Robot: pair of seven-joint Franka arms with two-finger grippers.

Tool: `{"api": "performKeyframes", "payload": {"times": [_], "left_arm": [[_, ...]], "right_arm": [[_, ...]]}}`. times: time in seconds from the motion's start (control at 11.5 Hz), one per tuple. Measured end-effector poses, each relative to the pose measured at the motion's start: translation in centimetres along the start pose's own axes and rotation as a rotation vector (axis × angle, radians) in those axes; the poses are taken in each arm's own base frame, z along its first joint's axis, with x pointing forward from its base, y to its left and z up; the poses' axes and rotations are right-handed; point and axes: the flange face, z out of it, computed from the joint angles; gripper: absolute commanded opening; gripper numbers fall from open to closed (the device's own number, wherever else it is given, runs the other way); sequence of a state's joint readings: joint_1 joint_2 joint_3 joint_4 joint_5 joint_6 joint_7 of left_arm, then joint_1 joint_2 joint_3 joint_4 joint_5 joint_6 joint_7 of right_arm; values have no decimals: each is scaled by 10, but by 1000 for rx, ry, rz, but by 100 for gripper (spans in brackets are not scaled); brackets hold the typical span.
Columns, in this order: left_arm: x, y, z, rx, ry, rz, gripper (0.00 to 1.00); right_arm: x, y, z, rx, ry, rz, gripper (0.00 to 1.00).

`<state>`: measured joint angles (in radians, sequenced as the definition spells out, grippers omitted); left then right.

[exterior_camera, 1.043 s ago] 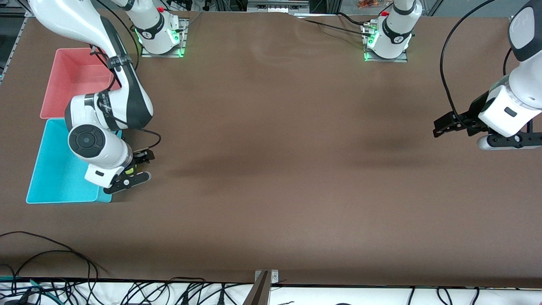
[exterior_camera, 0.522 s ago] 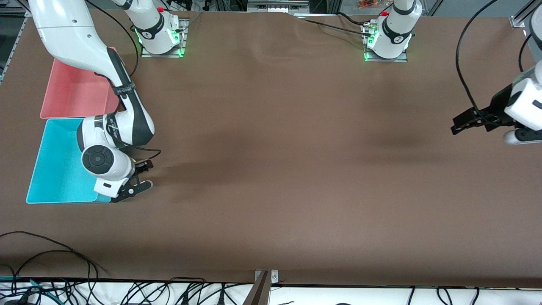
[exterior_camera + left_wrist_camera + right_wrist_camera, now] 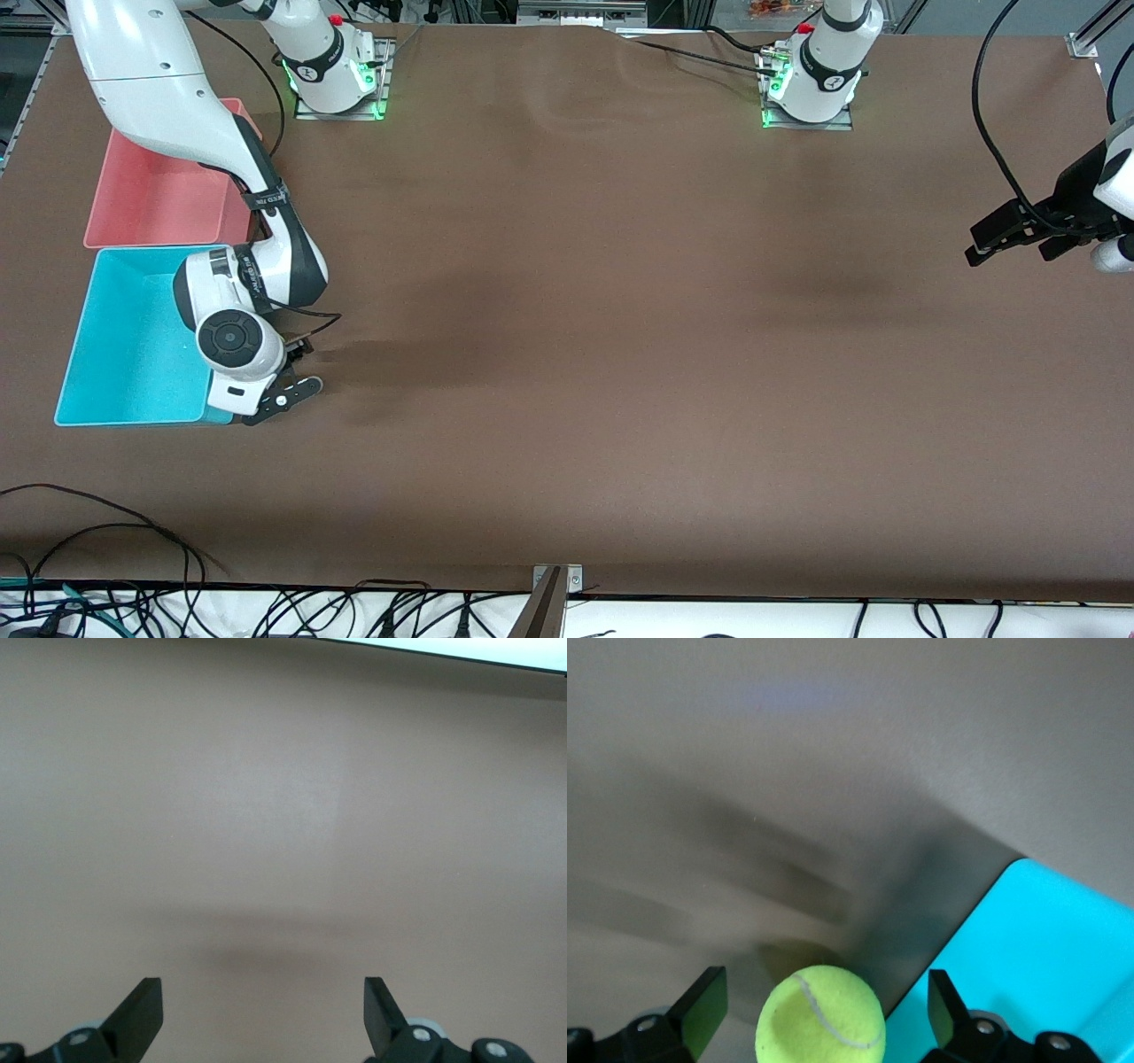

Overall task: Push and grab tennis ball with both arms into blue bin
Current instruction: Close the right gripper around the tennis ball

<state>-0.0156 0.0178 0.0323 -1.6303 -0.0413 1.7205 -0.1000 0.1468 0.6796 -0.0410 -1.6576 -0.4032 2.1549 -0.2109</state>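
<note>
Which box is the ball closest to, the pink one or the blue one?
The blue bin. The tennis ball sits between the right tool's open fingers beside its corner; the pink bin lies farther away.

1. Table (image 3: 620,354): broad brown matte surface, faint soft shadows across its middle.
2. Pink tub (image 3: 151,199): toward the right arm's end of the table.
3. Black cables (image 3: 106,567): loose tangle along the table edge nearest the front camera.

Even overhead light, soft arm shadows; right wrist view sharp.
</note>
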Motion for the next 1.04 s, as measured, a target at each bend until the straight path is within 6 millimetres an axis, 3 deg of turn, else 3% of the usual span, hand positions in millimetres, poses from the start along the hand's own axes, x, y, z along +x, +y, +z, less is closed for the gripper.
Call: {"api": "performKeyframes", "payload": {"times": [0.52,0.61,0.78,0.87,1.04], "left_arm": [[0,-4,3,19,-5,0,100],[0,-4,4,20,-6,-1,100],[-1,-4,4,20,-9,0,100],[-1,-4,4,20,-9,0,100],[-1,-4,4,20,-11,-1,100]], "right_arm": [[-15,-8,22,31,-133,-16,98],[-18,-11,26,36,-147,-20,83],[-19,-12,29,36,-150,-22,41],[-19,-12,28,35,-150,-23,29],[-20,-11,30,37,-155,-22,27]]}}
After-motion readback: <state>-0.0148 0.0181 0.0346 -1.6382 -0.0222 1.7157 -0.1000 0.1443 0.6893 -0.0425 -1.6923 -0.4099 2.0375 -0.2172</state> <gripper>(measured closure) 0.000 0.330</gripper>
